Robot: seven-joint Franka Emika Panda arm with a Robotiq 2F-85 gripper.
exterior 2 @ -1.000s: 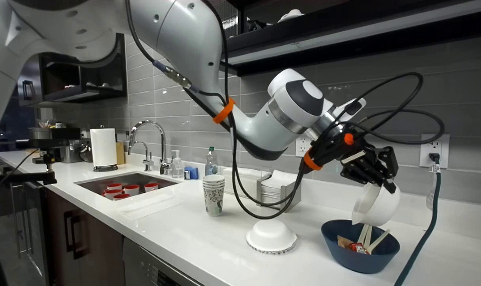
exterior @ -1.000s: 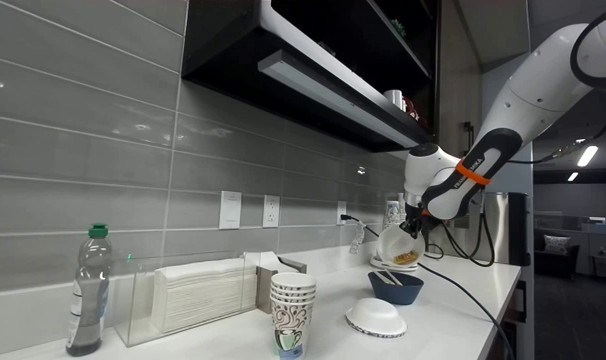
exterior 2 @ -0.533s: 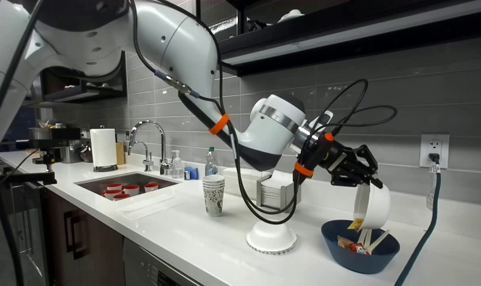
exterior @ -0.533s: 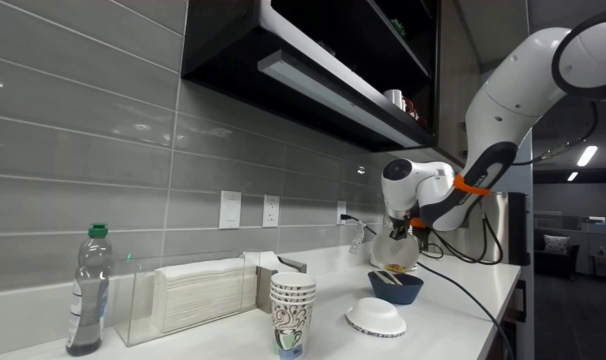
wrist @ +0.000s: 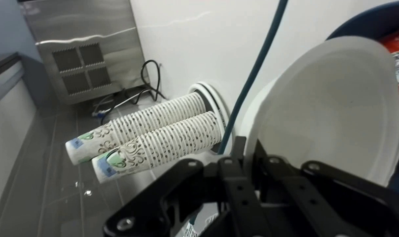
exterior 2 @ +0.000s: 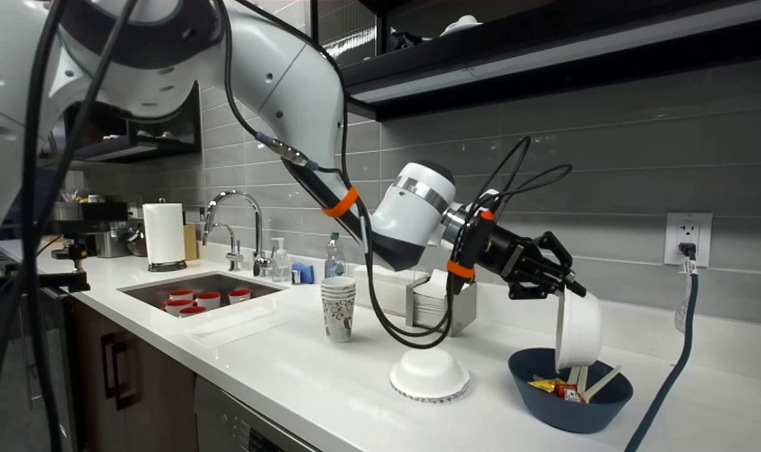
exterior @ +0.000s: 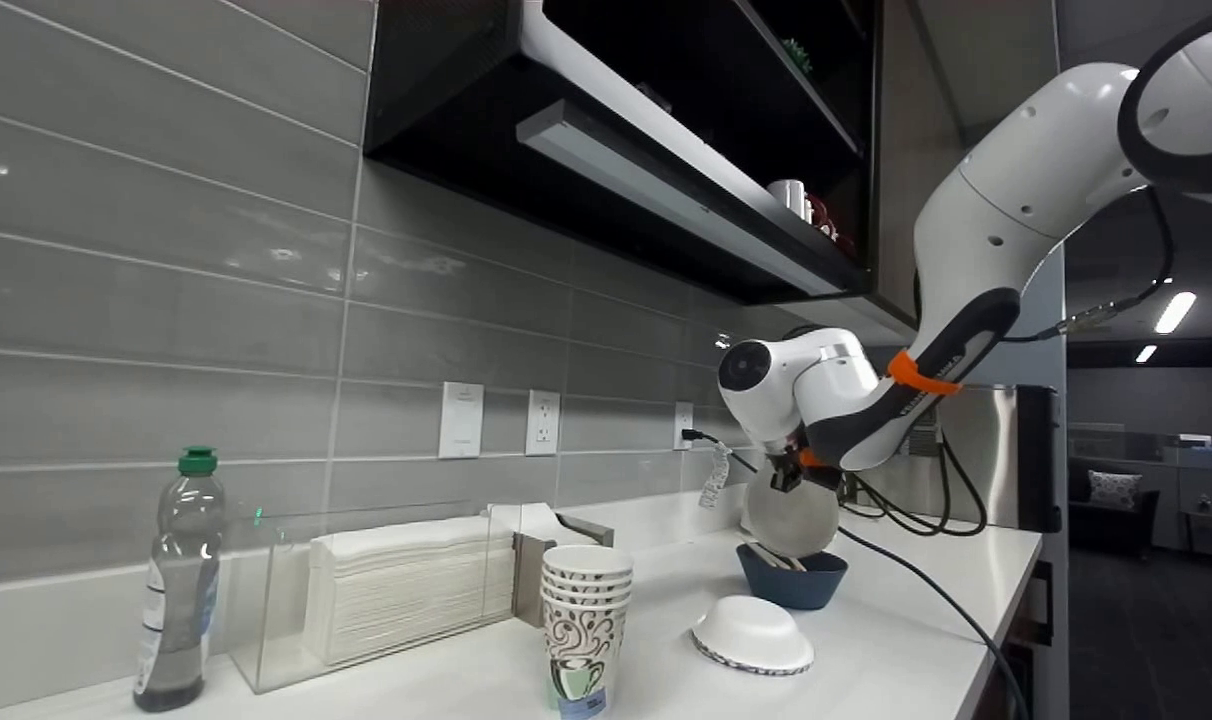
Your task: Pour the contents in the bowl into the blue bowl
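The white bowl point(exterior 2: 580, 329) is tipped on its side just above the blue bowl point(exterior 2: 559, 411). My gripper point(exterior 2: 572, 290) is shut on its upper rim. In the wrist view the jaws point(wrist: 249, 149) pinch the rim, and the inside of the white bowl point(wrist: 331, 105) looks empty. Yellow point(exterior 2: 545, 384) and red point(exterior 2: 569, 393) packets and several pale sticks point(exterior 2: 600, 384) lie in the blue bowl. In an exterior view the white bowl point(exterior: 792, 512) hides part of the blue bowl point(exterior: 794, 588). I cannot tell whether the two bowls touch.
An upturned white dish point(exterior 2: 429, 373) sits beside the blue bowl on the counter. Stacked paper cups point(exterior 2: 338, 307) and a napkin holder point(exterior: 416, 590) stand farther along. A cable point(exterior 2: 666, 376) runs past the blue bowl. A dark shelf point(exterior: 606, 200) hangs above.
The white bowl has tipped further down, its opening now nearly sideways. The yellow packet has slid out of it into the blue bowl. My arm and wrist have swung and lowered slightly.
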